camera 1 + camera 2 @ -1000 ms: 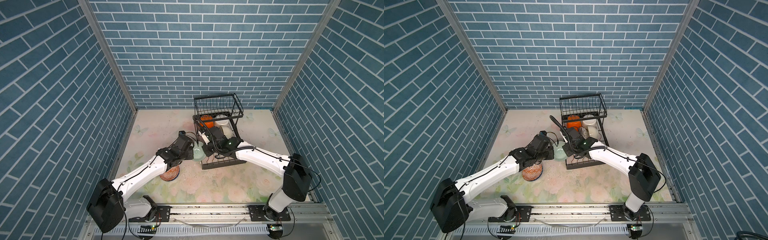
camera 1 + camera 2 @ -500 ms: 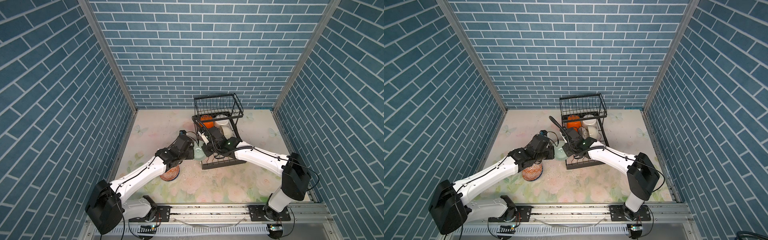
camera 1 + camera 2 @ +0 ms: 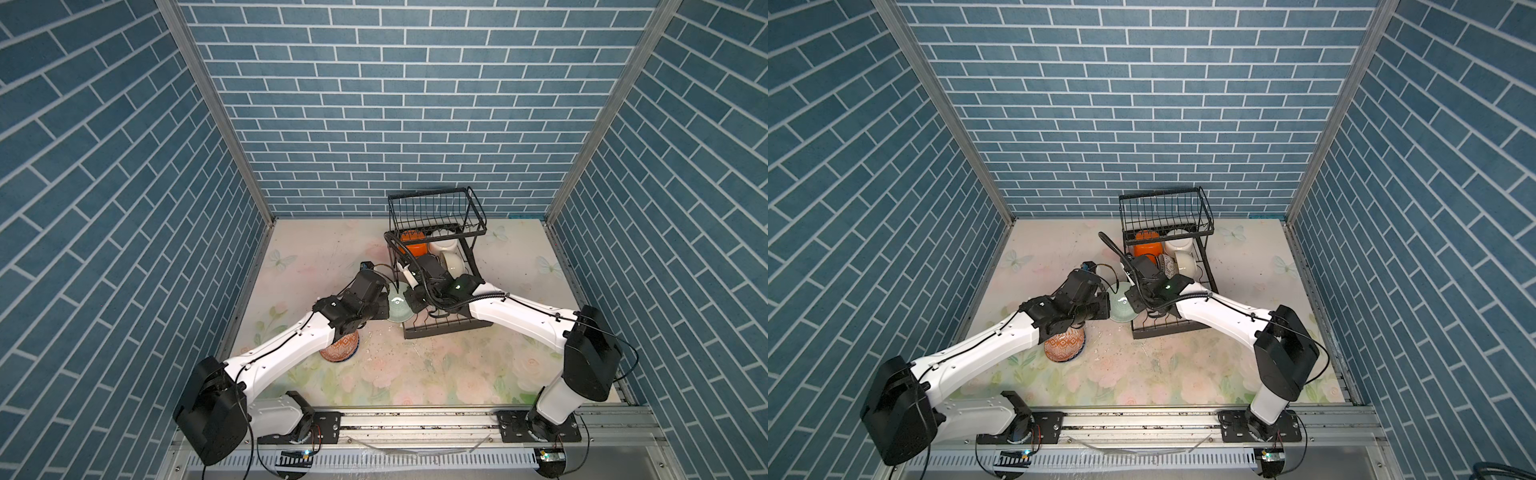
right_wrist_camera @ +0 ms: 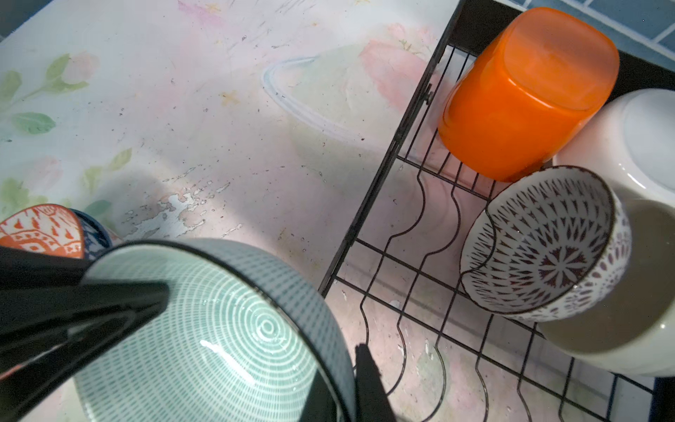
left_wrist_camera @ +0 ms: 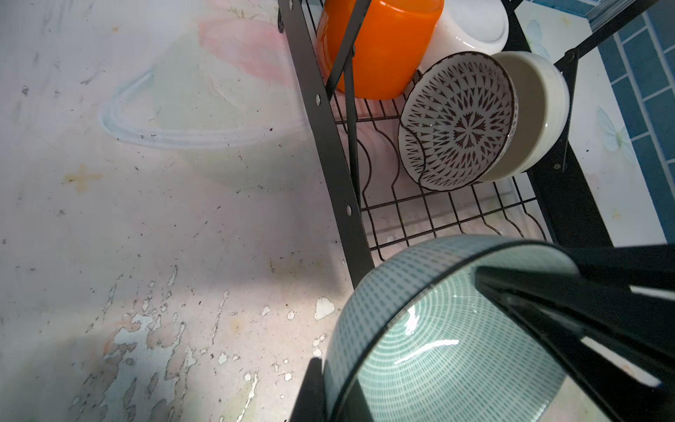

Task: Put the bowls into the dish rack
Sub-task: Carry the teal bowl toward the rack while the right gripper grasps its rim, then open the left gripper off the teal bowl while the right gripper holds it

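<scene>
A pale green bowl (image 3: 397,308) (image 3: 1120,306) hangs tilted just off the near left corner of the black wire dish rack (image 3: 446,326) (image 3: 1169,329). My left gripper (image 5: 332,396) (image 3: 383,306) is shut on its rim from the left. My right gripper (image 4: 349,396) (image 3: 412,302) is shut on the opposite rim. In the rack lean an orange cup (image 5: 380,47) (image 4: 526,95), a white bowl (image 5: 471,25), a dark patterned bowl (image 5: 456,120) (image 4: 540,241) and a cream bowl (image 5: 537,109). An orange patterned bowl (image 3: 338,348) (image 3: 1064,345) sits on the table under my left arm.
A blue bowl (image 4: 94,231) shows under the orange patterned one. The rack's raised basket (image 3: 436,210) stands over its far end. Bare divider wires (image 4: 420,329) lie at the rack's near end. Brick walls close in the flowered table (image 3: 415,374) on three sides.
Almost nothing: both grippers stay shut on the green bowl at the same spot beside the rack. The right arm's elbow has shifted slightly.
</scene>
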